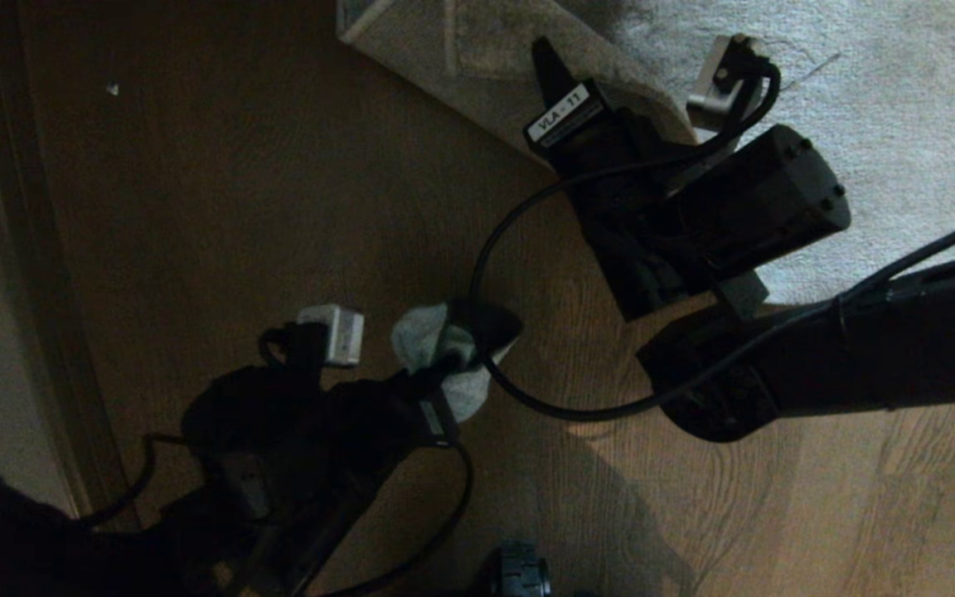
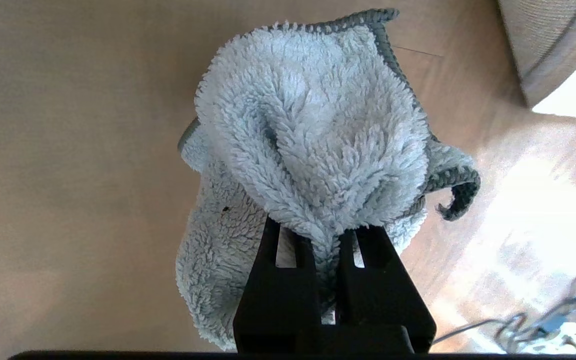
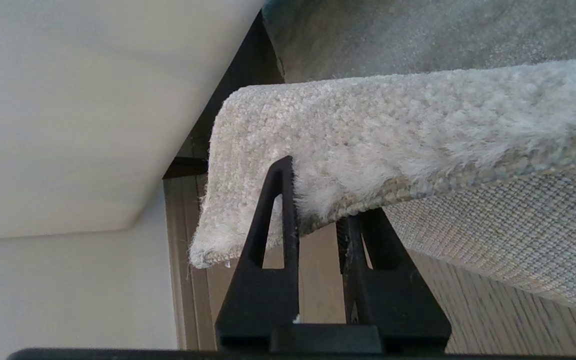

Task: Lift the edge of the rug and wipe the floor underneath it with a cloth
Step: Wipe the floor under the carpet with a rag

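Right tool (image 3: 318,210): clamped on the rug edge (image 3: 368,150), holding it off the floor (image 1: 278,207).
Left tool (image 2: 325,240): clamped on the cloth (image 2: 313,130), just above the bare floor near the raised edge.

- I am holding one cloth (image 2: 313,135) in my left gripper (image 2: 324,237).
- I am gripping one rug edge (image 3: 368,165) in my right gripper (image 3: 318,220).
- Two grippers are showing.
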### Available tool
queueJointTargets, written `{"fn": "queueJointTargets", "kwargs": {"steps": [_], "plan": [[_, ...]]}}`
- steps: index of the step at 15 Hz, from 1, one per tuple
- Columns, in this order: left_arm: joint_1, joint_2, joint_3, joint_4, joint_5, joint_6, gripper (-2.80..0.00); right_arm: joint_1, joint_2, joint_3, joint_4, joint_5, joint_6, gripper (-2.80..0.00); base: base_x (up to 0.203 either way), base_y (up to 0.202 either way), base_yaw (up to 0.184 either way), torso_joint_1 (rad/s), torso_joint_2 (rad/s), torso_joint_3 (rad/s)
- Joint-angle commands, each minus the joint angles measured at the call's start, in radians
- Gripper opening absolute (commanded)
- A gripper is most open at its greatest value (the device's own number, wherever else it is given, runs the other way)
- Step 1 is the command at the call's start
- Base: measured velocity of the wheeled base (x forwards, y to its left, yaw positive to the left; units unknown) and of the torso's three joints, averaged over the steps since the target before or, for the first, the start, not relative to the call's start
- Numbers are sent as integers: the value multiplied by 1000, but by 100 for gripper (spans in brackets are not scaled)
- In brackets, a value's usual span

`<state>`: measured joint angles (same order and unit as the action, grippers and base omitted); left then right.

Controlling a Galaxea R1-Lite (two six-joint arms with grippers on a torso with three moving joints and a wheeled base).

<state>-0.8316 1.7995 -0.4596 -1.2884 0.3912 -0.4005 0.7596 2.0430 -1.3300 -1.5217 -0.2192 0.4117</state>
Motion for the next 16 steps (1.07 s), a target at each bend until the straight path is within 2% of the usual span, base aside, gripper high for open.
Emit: {"fn": "queueJointTargets", "kwargs": {"steps": [1,5,7,11,16], "plan": [[-14,112,-84,-13,4,-8,-280,-2,0,0,-48,-2,2,-280,0,0,0,0,0,0],[-9,156,-228,-15,23,-12,-280,-3,10,0,-48,-2,2,-280,0,0,0,0,0,0],[25,154,-255,-20,37,-12,-280,-5,11,0,-48,-2,3,-280,0,0,0,0,0,0],[162,140,-262,-68,38,-12,-280,-3,11,2,-48,-2,2,-280,0,0,0,0,0,0],[332,73,-256,-72,38,-11,-280,-3,8,2,-48,-2,4,-280,0,0,0,0,0,0]]}}
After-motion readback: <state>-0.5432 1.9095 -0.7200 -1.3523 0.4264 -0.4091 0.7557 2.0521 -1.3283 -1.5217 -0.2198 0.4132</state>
